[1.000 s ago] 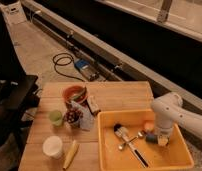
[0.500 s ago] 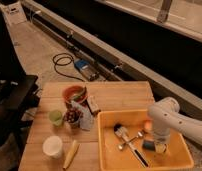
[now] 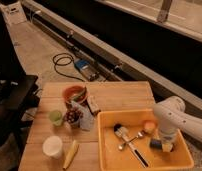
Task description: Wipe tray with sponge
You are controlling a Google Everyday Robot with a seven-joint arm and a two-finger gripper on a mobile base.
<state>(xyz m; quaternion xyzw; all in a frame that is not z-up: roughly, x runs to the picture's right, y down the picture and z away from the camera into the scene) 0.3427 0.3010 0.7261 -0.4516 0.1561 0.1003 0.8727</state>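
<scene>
The tray (image 3: 108, 150) is a large yellow-orange bin on the right half of the wooden table. The blue-grey sponge (image 3: 156, 145) is inside it at the end of my arm and moves with it. My white arm comes in from the right and bends down into the tray. My gripper (image 3: 166, 146) is a little above the tray floor, at the sponge. A black-handled brush (image 3: 130, 144) lies in the middle of the tray. A small orange-pink ball (image 3: 149, 126) sits near the tray's back wall.
Left of the tray stand an orange-brown bowl (image 3: 75, 93), a green cup (image 3: 56, 117), a white cup (image 3: 53, 146), a banana (image 3: 70, 153) and a pale packet (image 3: 87, 119). A black cable and a blue box (image 3: 84, 67) lie on the floor behind the table.
My arm has moved a little across the tray at the same height, the sponge moving with it. The brush and ball have not moved.
</scene>
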